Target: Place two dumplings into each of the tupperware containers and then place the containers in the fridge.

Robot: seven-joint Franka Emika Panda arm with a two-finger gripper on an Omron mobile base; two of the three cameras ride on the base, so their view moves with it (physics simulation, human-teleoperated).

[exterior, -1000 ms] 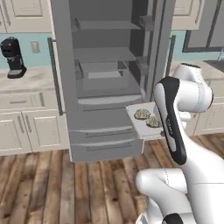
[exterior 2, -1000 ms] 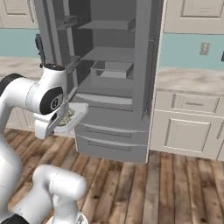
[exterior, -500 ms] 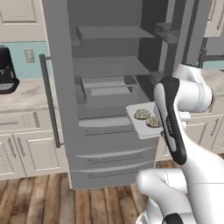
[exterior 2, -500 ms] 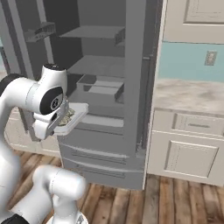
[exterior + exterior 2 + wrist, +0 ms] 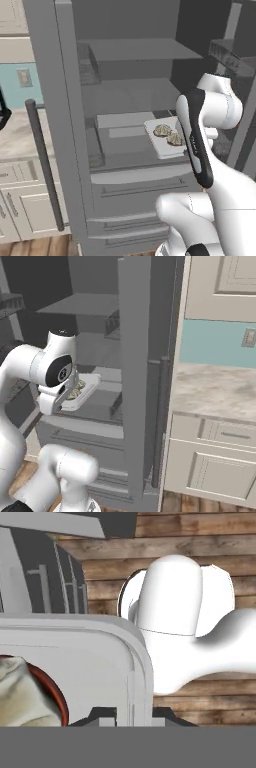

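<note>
Container (image 5: 162, 139), pale shallow tray, carried level in front of the open fridge (image 5: 60, 125); two dumplings (image 5: 168, 134) lie side by side in it, touching or nearly so

Gripper (image 5: 129, 712): clenched on the container's near rim, one finger either side of the wall; the grip sits at one edge, so the tray hangs out from the hand like a shelf

Second container (image 5: 120, 120): not in view; the pale box inside the fridge, just behind and to the left of the carried one as the left base view shows it, is the fridge's own bin

Door (image 5: 135, 371): stands open, its edge and bar handle (image 5: 45, 165) well to the left of the arm in the left base view

Step in hand, judged: setting this filled tray onto a shelf, the last part of the task

Handling notes, judged:
- keep the tray flat while moving inward; an edge grip lets the far end droop and the dumplings could roll
- aim for bare shelf
- lower until the base rests fully on the shelf before letting go
- withdraw straight back, clear of the door edge
</note>
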